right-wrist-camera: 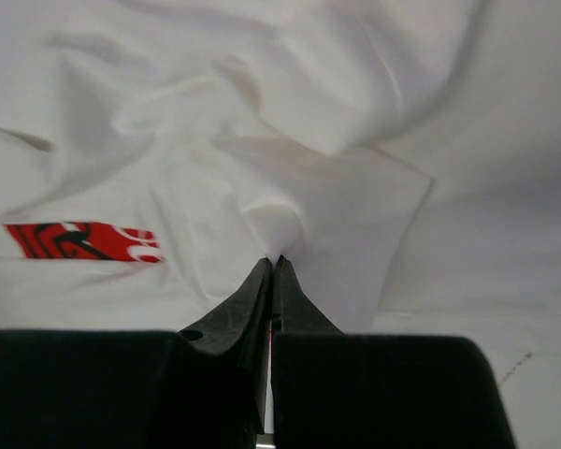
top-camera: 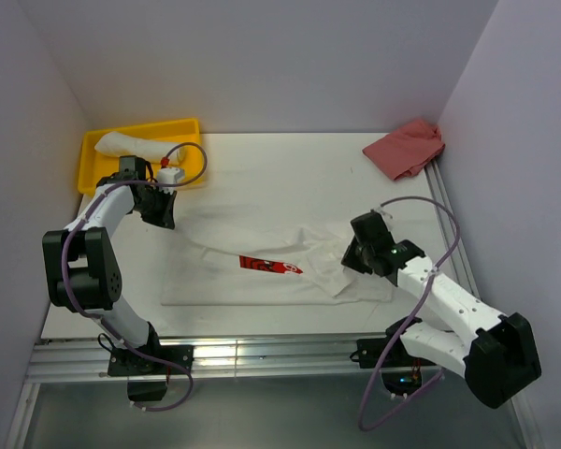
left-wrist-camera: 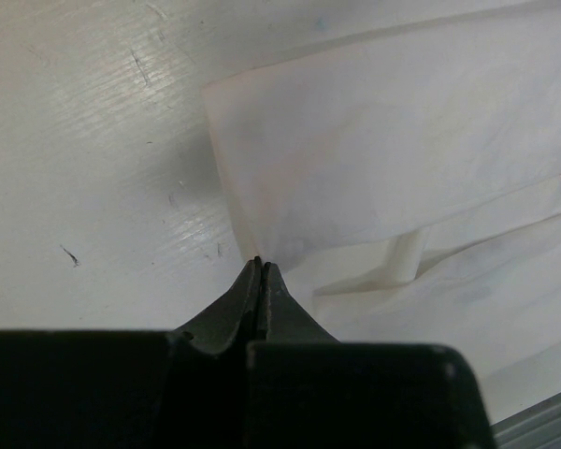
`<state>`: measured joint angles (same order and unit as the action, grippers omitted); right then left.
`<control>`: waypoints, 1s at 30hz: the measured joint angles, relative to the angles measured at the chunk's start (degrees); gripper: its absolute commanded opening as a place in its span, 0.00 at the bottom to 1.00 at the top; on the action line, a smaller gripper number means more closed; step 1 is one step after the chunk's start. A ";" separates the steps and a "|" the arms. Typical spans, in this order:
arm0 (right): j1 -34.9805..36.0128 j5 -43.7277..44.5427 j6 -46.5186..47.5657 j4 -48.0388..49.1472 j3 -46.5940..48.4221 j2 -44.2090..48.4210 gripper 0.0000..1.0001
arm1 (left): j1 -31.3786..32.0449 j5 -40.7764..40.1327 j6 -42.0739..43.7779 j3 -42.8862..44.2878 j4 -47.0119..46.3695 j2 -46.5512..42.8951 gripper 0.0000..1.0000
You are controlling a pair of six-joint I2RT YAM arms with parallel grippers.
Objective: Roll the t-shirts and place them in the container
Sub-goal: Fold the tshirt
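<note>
At the far left, a yellow tray (top-camera: 89,170) sits on the back corner of the white surface (top-camera: 290,178). A rolled t-shirt (top-camera: 131,143) lies inside it. Just in front of the tray, the left end effector (left-wrist-camera: 261,265) is clenched, its two fingers pressed together on the left edge of the printed t-shirt (top-camera: 224,281); the cloth draws to a point at the tips. This white shirt lies spread across the middle of the surface, mostly flat on its left half and rumpled into folds on its right. Its red print (top-camera: 269,266) faces up near the centre. At the shirt's right side the right end effector (right-wrist-camera: 277,264) is also clenched, pinching a puckered fold of the white fabric. In the far right corner, well apart from the shirt, lies a crumpled pink cloth (top-camera: 407,148).
</note>
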<state>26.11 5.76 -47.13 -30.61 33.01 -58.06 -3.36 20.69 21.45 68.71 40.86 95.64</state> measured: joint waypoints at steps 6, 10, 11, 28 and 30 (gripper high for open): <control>-0.57 4.15 2.45 -4.04 17.86 -5.97 0.00 | 0.00 -0.07 -0.85 2.10 0.37 0.92 0.00; -3.56 5.46 4.94 -4.74 28.70 -11.69 0.00 | 0.00 -0.35 -2.12 5.75 0.28 2.49 0.00; -4.85 5.55 5.68 -4.98 31.36 -13.57 0.00 | 0.00 -0.68 -2.62 6.71 0.22 2.84 0.00; -13.27 4.68 15.32 -6.64 53.51 -34.42 0.00 | 0.02 -6.95 -9.11 16.22 -0.55 8.46 0.00; -13.31 4.39 16.39 -6.40 54.60 -36.00 0.00 | 0.02 -7.52 -9.29 16.28 -0.55 8.46 0.00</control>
<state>12.80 10.15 -30.74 -37.01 87.61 -94.06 -3.33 13.17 12.16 84.99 40.32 104.09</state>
